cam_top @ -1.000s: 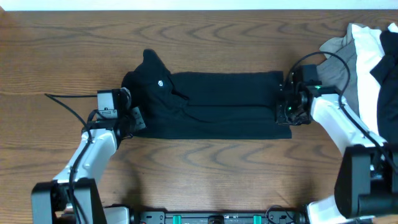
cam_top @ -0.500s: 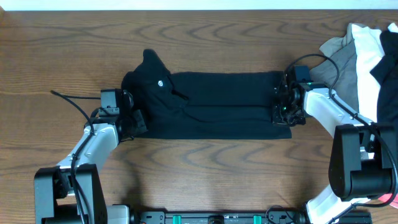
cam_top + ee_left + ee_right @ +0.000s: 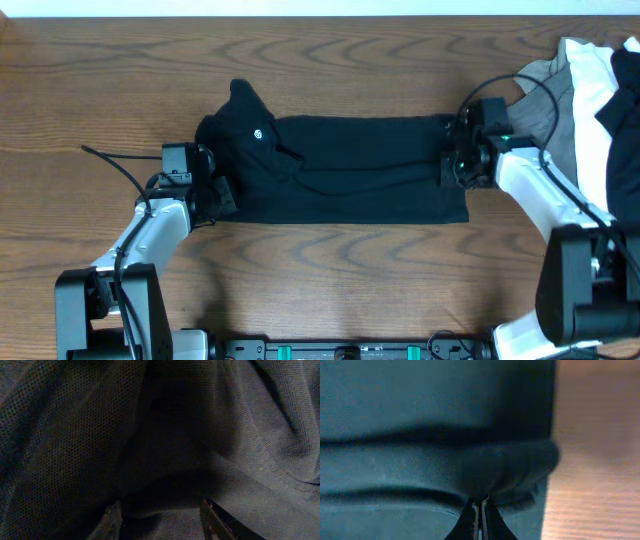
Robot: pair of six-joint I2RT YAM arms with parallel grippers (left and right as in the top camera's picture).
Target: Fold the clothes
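Observation:
The large black garment point(image 3: 350, 170) lies folded in a long strip across the middle of the table, its round white logo point(image 3: 260, 131) near the left end. My left gripper point(image 3: 222, 192) is at the strip's left end; in the left wrist view its fingers point(image 3: 162, 514) are spread apart over dark mesh fabric point(image 3: 240, 435). My right gripper point(image 3: 452, 165) is at the strip's right edge; in the right wrist view its fingers point(image 3: 480, 510) are pressed together on a raised fold of the black fabric point(image 3: 445, 465).
A pile of other clothes point(image 3: 585, 90), grey, white and black, lies at the right edge of the table, just behind my right arm. Bare wooden tabletop point(image 3: 330, 270) surrounds the strip; it also shows in the right wrist view point(image 3: 595, 460).
My right gripper has shifted a little toward the far side along the garment's right edge. My left gripper has moved only slightly and then held still.

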